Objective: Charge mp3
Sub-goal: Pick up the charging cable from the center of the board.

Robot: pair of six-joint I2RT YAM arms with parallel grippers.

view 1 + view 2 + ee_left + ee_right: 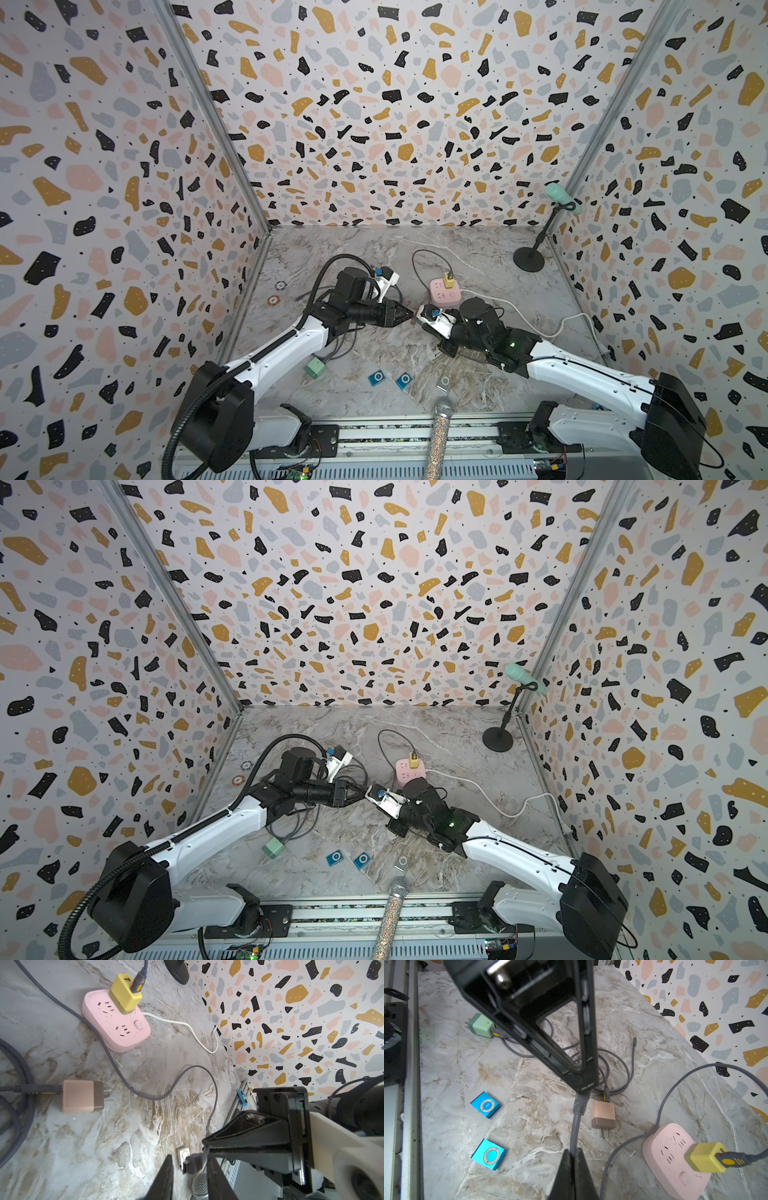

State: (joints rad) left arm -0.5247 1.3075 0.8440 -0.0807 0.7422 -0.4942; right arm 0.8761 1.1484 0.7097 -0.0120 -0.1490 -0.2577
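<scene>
The only markings I can make out are a yellow oval with short bars on the USB plug (729, 1160) seated in the yellow charger (706, 1157), and round control wheels on a blue player (485, 1104) and its blue twin (489, 1154). Finer print is too small for me to read.

The charger stands in the pink power strip (654, 1147), and the grey cable (575, 1128) runs from it to my right gripper (572, 1152), which is clamped tight on the cord a little behind its small plug (580, 1103). The held stretch is straight, and the plug's long axis follows it. In both top views that line runs roughly 3 to 9 o'clock over the middle of the table (478, 257), with the plug's free end toward 9.

That end sits between the fingers of my left gripper (190, 1159). Its jaws are narrow around the plug, and the left wrist view shows a sliver of gap on one side. I cannot tell whether it is actually pinched.

Both blue players and a silver player (444, 383) lie flat, faces up, in a row at 6 o'clock from the grippers, near the table's front edge and well apart from the plug. The power strip sits at about 1 o'clock.
</scene>
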